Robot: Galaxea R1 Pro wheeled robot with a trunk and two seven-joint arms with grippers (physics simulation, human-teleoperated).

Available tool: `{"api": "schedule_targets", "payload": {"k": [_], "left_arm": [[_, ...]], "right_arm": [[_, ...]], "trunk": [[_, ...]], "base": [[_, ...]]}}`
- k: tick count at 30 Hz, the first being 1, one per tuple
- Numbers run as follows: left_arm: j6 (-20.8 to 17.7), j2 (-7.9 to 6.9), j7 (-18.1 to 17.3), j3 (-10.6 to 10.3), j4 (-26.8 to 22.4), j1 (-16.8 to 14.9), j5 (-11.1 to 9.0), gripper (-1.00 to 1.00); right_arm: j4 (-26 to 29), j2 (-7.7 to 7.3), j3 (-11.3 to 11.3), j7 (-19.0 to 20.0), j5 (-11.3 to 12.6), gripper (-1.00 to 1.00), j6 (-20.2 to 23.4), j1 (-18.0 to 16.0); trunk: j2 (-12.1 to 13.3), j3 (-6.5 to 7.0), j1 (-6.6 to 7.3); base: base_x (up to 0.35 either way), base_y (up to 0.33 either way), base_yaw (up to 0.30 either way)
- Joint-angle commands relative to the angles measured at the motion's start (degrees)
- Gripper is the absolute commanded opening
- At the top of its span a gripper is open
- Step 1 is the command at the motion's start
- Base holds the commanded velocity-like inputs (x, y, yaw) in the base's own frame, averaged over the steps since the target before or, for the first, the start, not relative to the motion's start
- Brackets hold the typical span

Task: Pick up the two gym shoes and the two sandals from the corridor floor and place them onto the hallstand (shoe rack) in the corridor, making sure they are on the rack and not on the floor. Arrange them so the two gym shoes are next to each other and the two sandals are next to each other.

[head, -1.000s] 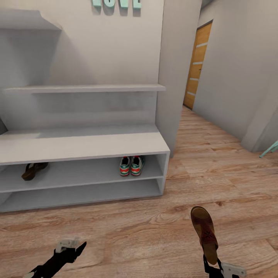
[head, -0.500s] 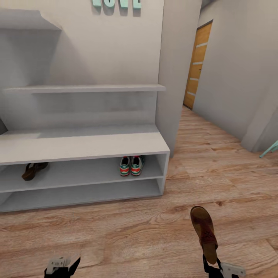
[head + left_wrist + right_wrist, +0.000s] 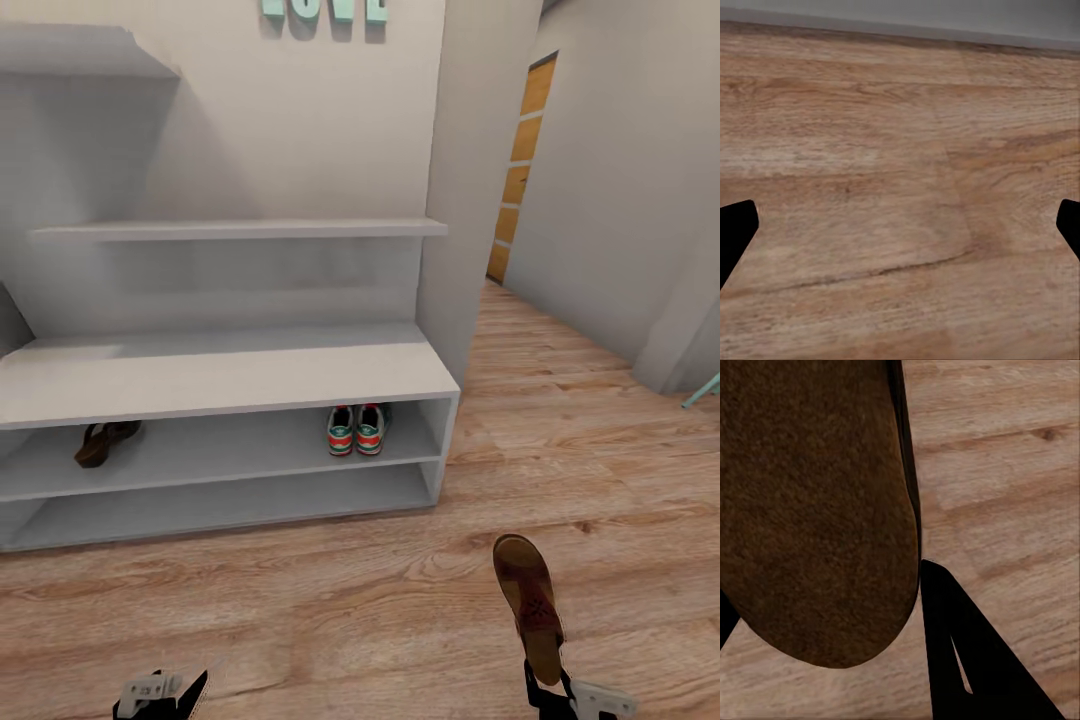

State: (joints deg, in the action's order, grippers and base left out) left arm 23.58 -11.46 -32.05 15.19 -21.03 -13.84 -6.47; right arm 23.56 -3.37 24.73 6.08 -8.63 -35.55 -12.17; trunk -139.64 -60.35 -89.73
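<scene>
The right end effector (image 3: pixel 548 690) is clamped on the heel end of a brown sandal (image 3: pixel 530 600), which is held roughly flat above the corridor floor (image 3: pixel 350 610); this keeps the sole off the planks during transport. In the right wrist view, the sandal's sole (image 3: pixel 817 510) sits against a black finger (image 3: pixel 960 660), consistent with a firm hold. The left end effector (image 3: pixel 160 695) hangs low with its fingertips spread apart, empty over bare floor. On the hallstand (image 3: pixel 230 380), the two gym shoes (image 3: pixel 356 430) stand side by side in the upper shelf slot, heels outward. The other sandal (image 3: pixel 105 442) lies at the far left of that slot. The carried sandal probably belongs beside it to complete the pair.
</scene>
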Motion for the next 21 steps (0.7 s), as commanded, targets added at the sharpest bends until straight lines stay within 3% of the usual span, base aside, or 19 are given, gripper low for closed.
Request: {"api": "schedule_targets", "payload": {"k": [1, 21], "left_arm": [[-0.12, 0.00, -0.56, 0.19, 0.11, -0.03, -0.48, 1.00], [-0.11, -0.06, -0.56, 0.19, 0.11, -0.02, -0.48, 1.00]], "right_arm": [[0.00, 0.03, 0.49, 0.51, -0.25, -1.00, -0.15, -0.04], [-0.22, 0.03, 0.50, 0.51, -0.25, -1.00, -0.14, -0.04]], "trunk": [[-0.02, -0.05, 0.01], [-0.02, -0.05, 0.01]], "base": [[0.000, 0.302, 0.000], [-0.038, 0.305, 0.000]]}}
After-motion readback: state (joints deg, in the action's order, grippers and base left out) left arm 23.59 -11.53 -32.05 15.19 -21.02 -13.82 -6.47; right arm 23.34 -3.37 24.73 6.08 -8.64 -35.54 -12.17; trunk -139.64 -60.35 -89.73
